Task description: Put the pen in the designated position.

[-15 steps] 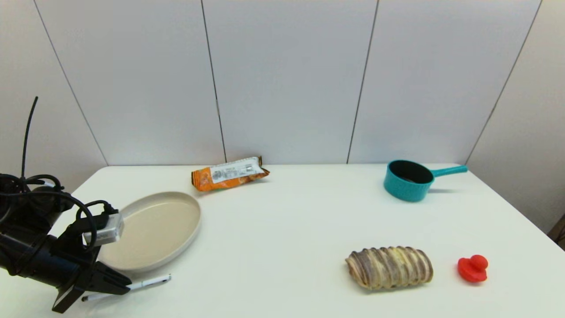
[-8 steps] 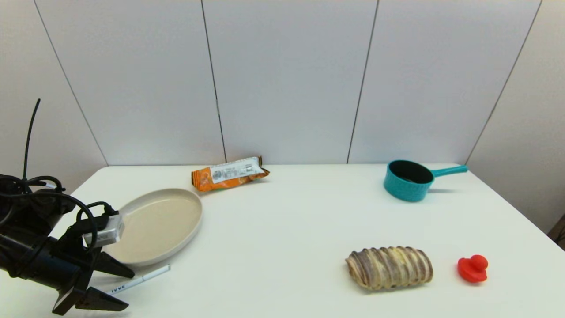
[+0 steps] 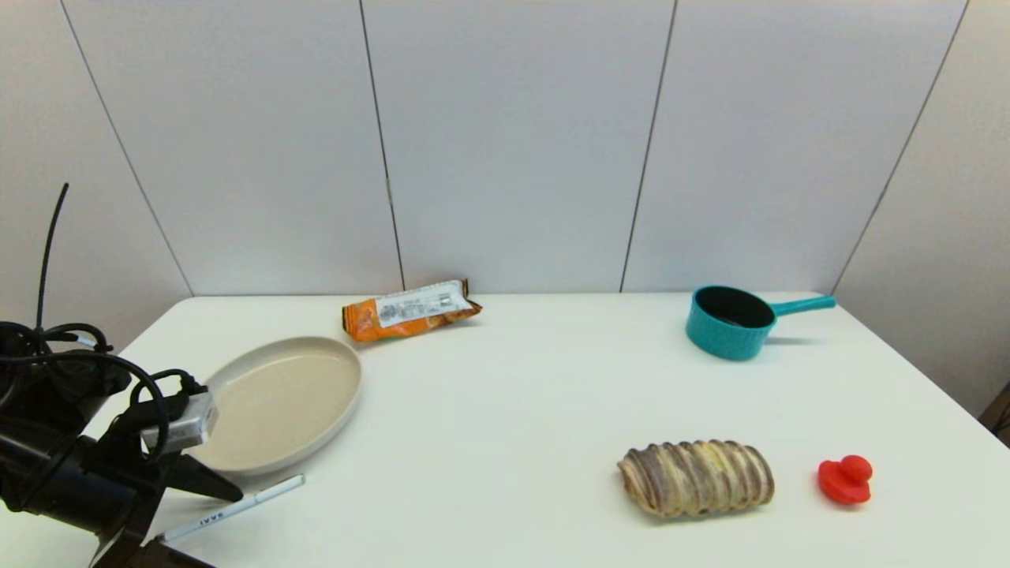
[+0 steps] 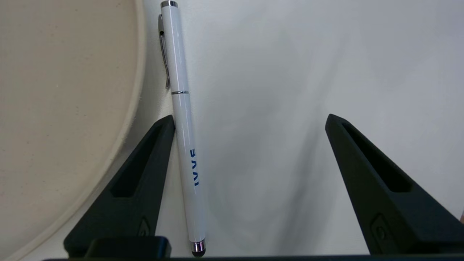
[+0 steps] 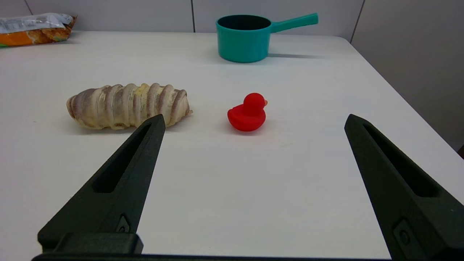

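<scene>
The pen (image 3: 237, 506) is slim and white with dark lettering, and it lies flat on the white table just in front of the beige plate (image 3: 276, 398). In the left wrist view the pen (image 4: 183, 119) rests against the inner side of one finger (image 4: 145, 174), with its clip toward the plate rim (image 4: 136, 90). My left gripper (image 3: 225, 532) is open at the near left corner and holds nothing; its fingers straddle the pen's near end. No mark on the tabletop shows a designated position. My right gripper (image 5: 253, 116) hovers open and empty over the right side of the table.
An orange snack packet (image 3: 410, 309) lies at the back. A teal saucepan (image 3: 730, 322) stands back right. A striped bread loaf (image 3: 696, 476) and a red toy duck (image 3: 845, 479) sit front right. The table's left edge is close to my left arm.
A second ago my left gripper was shut on the pen. It has since opened, left the pen on the table and drawn back toward the near left corner.
</scene>
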`<control>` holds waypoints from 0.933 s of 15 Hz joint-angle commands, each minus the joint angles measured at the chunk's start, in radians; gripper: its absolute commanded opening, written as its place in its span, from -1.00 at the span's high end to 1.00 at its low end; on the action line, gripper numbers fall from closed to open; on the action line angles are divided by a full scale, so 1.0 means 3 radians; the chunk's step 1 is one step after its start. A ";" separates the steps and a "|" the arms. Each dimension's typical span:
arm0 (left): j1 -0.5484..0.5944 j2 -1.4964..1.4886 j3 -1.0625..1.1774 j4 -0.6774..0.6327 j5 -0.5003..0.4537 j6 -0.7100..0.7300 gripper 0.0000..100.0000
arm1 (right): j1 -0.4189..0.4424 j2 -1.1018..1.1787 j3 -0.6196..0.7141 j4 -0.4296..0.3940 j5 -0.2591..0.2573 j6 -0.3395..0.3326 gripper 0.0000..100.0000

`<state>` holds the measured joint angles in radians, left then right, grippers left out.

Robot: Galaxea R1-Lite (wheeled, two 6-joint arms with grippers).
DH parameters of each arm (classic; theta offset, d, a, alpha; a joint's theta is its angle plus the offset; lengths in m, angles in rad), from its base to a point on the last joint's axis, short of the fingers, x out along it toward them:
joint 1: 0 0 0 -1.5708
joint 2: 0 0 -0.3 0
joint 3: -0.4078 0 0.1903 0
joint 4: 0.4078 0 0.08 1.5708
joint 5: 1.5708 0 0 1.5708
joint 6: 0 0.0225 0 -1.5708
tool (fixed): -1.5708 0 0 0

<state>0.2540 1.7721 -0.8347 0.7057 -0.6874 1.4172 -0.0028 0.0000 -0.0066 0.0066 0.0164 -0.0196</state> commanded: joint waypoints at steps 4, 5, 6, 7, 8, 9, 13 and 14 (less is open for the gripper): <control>0.0002 -0.0236 0.0021 0.0117 -0.0020 0.0021 -1.00 | 0.0004 0.0000 -0.0004 -0.0002 0.0002 -0.0001 -1.00; 0.0002 -0.0267 0.0021 0.0143 -0.0020 0.0016 -1.00 | -0.0001 0.0000 -0.0004 -0.0002 0.0002 -0.0001 -1.00; 0.0002 -0.0308 0.0021 0.0179 -0.0025 0.0016 -1.00 | 0.0004 0.0005 0.0002 0.0004 0.0002 -0.0001 -1.00; 0.0002 -0.0354 0.0021 0.0214 -0.0025 0.0016 -1.00 | 0.0004 0.0000 0.0002 0.0004 0.0002 -0.0001 -1.00; 0.0002 -0.0405 0.0021 0.0255 -0.0020 0.0016 -1.00 | 0.0004 0.0005 0.0002 -0.0002 0.0002 -0.0001 -1.00; 0.0002 -0.0461 0.0026 0.0291 -0.0025 0.0011 -1.00 | 0.0004 0.0000 -0.0004 -0.0002 0.0002 -0.0001 -1.00; -0.0013 -0.0768 0.0021 0.0327 -0.0107 -0.0056 -1.00 | 0.0004 0.0000 0.0002 -0.0002 0.0002 -0.0001 -1.00; -0.0044 -0.0896 0.0011 0.0327 -0.0112 -0.0178 -1.00 | 0.0004 0.0000 0.0002 -0.0002 0.0002 -0.0001 -1.00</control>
<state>0.2526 1.5879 -0.8264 0.8000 -0.7104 1.3970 -0.0019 0.0000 -0.0066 0.0062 0.0164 -0.0191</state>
